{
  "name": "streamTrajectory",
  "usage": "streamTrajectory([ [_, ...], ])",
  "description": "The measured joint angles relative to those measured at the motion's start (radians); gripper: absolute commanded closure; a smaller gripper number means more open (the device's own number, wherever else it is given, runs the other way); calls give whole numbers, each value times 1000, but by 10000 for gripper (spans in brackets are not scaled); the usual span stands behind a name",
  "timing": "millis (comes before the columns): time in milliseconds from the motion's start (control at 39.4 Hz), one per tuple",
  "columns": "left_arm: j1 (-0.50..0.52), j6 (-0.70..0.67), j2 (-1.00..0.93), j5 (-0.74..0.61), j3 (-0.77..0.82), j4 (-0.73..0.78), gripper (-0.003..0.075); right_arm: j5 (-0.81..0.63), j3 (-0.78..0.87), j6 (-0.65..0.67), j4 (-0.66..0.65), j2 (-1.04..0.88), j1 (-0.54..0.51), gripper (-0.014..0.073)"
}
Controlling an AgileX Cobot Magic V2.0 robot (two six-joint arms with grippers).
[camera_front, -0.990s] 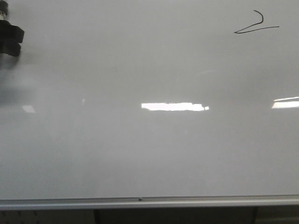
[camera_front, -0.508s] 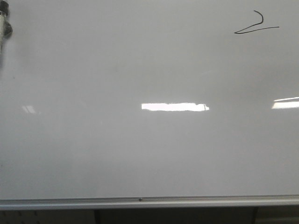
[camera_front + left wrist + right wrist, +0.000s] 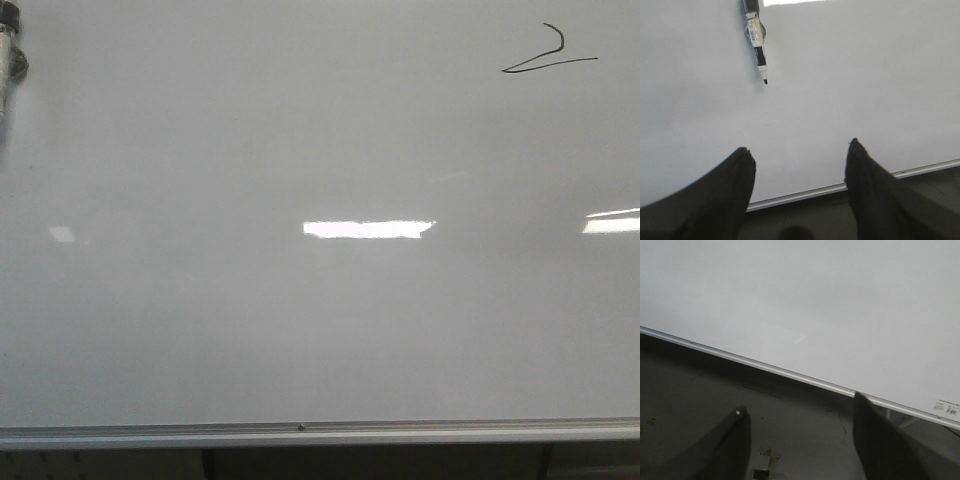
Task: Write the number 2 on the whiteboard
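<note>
The whiteboard [image 3: 320,320] fills the front view. The number 2 [image 3: 548,55] is drawn in thin black line at its far right. A black-and-white marker [image 3: 8,55] lies on the board at the far left edge. It also shows in the left wrist view [image 3: 756,42], uncapped, tip towards my gripper. My left gripper [image 3: 799,150] is open and empty, above the board's near part, well apart from the marker. My right gripper [image 3: 799,404] is open and empty, over the dark surface just off the board. Neither gripper shows in the front view.
The silver rail [image 3: 300,433] runs along the board's near edge and also shows in the left wrist view [image 3: 805,194] and the right wrist view [image 3: 790,374]. Bright light glare patches [image 3: 368,229] lie across the board. A small label [image 3: 949,408] sits by the rail.
One second ago my black left gripper was at the far left of the front view by the marker. It has drawn back out of that view, and the marker stays on the board.
</note>
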Motion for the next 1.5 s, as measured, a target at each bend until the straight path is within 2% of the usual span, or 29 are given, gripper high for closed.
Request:
streamTrajectory([
  [102, 0, 0, -48, -2, 39, -4, 325, -5, 0, 0, 0, -8, 0, 130],
  [178, 0, 0, -62, -6, 57, -4, 369, -15, 0, 0, 1, -10, 0, 168],
  [457, 0, 0, -66, -13, 67, -4, 721, -20, 0, 0, 1, -10, 0, 601],
  [533, 0, 0, -66, -13, 67, -4, 740, -20, 0, 0, 1, -10, 0, 666],
  [1270, 2, 0, -92, -25, 80, -4, 740, -23, 2, 0, 1, -10, 0, 662],
  [1498, 4, 0, -233, -171, 227, 77, 740, -23, 2, 0, 1, -10, 0, 662],
])
